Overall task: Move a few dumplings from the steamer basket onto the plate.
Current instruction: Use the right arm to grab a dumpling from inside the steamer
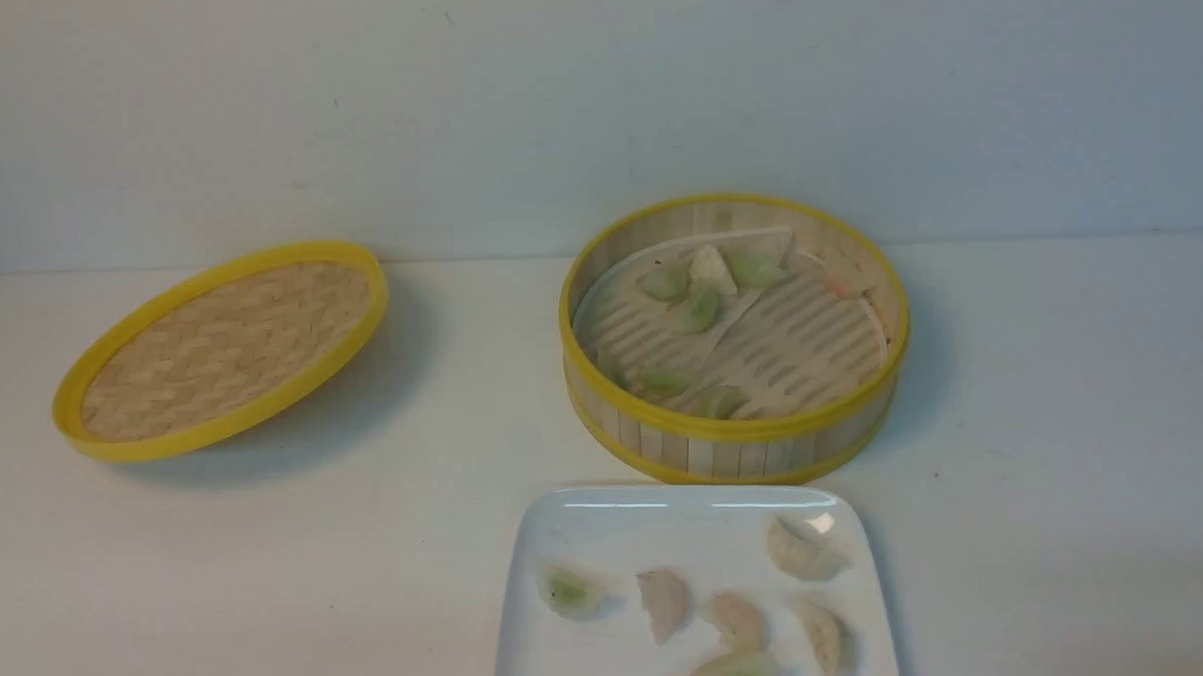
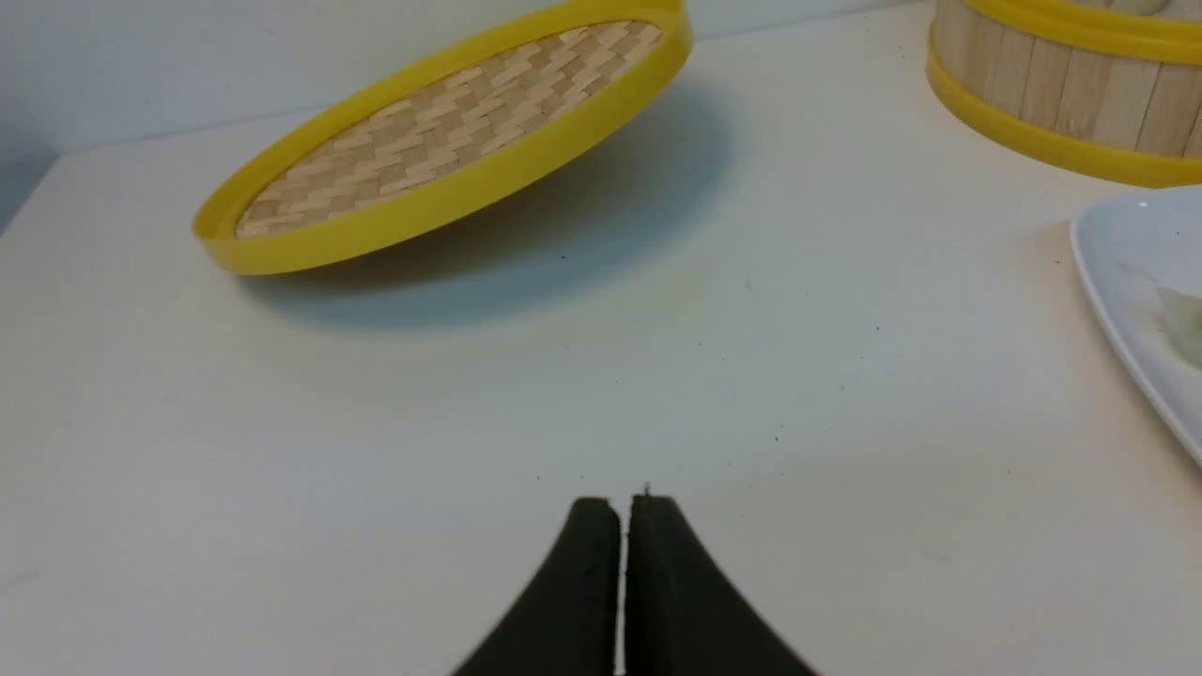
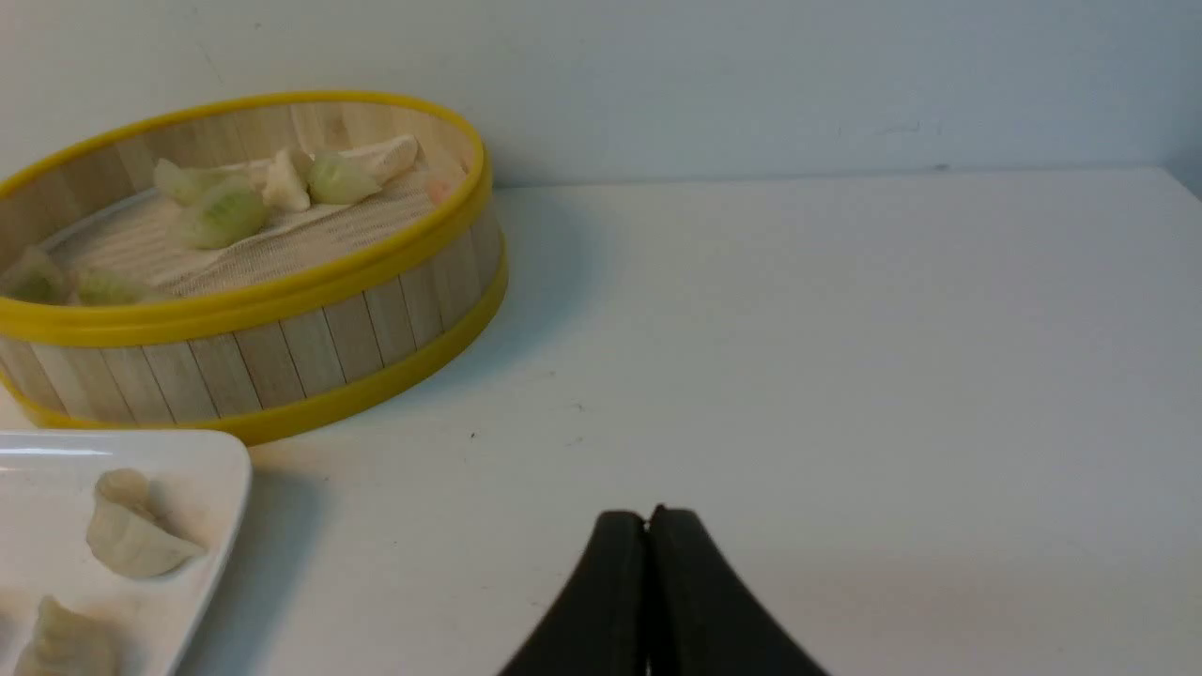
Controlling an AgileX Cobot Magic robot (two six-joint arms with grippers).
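Six dumplings (image 1: 663, 603) on plate (image 1: 668, 526) — nearest cropped (plate too).

In the front view a table (image 1: 269, 550) fills the lower two thirds of the frame, with a wall (image 1: 593, 98) behind it. The lid (image 1: 222, 351) lies at centre left, tilted, its lower-left edge down on the table. The steamer basket (image 1: 735, 443) sits right of centre, well apart from the lid. Inside it, several dumplings (image 1: 701, 310) cluster toward the back, two lie by the near wall and one at the back right. The plate (image 1: 608, 523) lies just before the basket, at bottom centre, cut off by the frame's lower edge. Six further dumplings (image 1: 664, 601) lie spread across it.
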